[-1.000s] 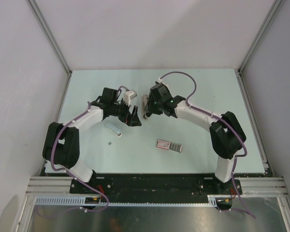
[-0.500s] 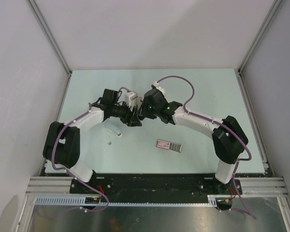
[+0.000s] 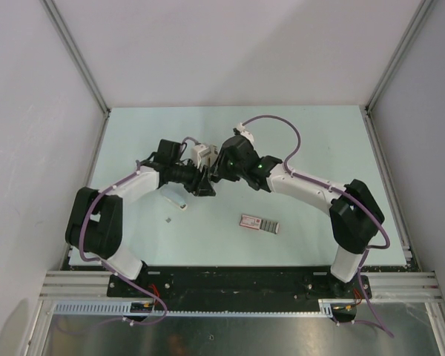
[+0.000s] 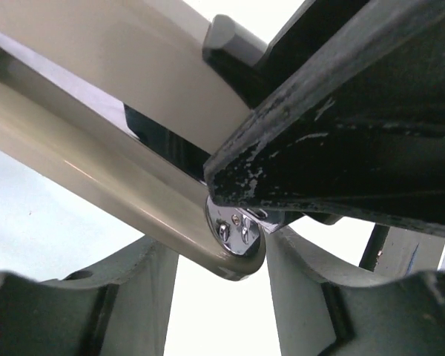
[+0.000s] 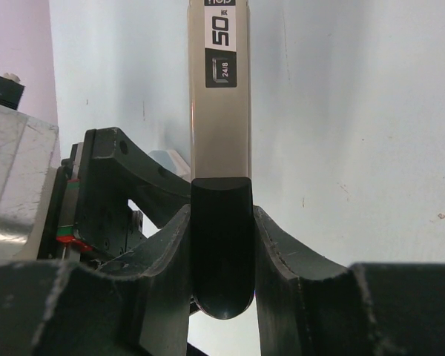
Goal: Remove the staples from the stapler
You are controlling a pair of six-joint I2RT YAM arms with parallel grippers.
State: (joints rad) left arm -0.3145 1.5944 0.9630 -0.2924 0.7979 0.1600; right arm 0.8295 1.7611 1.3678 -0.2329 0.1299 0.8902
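The stapler point(image 5: 220, 111) is beige with a black end, and my right gripper point(image 5: 222, 222) is shut on that black end. It is held above the table in the middle. In the left wrist view the stapler's beige base point(image 4: 133, 193) runs diagonally. Its tip, with a shiny metal plate, sits between the fingertips of my left gripper point(image 4: 222, 248), which are still closing on it. In the top view the two grippers point(image 3: 212, 176) meet nose to nose and hide the stapler. A tiny grey bit point(image 3: 168, 220), perhaps staples, lies on the table at front left.
A flat pink-and-grey packet point(image 3: 260, 223) lies on the pale green table point(image 3: 319, 133) in front of the grippers. A small pale oblong object point(image 3: 174, 196) lies under the left forearm. Grey walls close in the left, back and right sides.
My right gripper has carried the stapler left to meet the left gripper. The left jaws, open and apart a second ago, now sit around the stapler's base tip.
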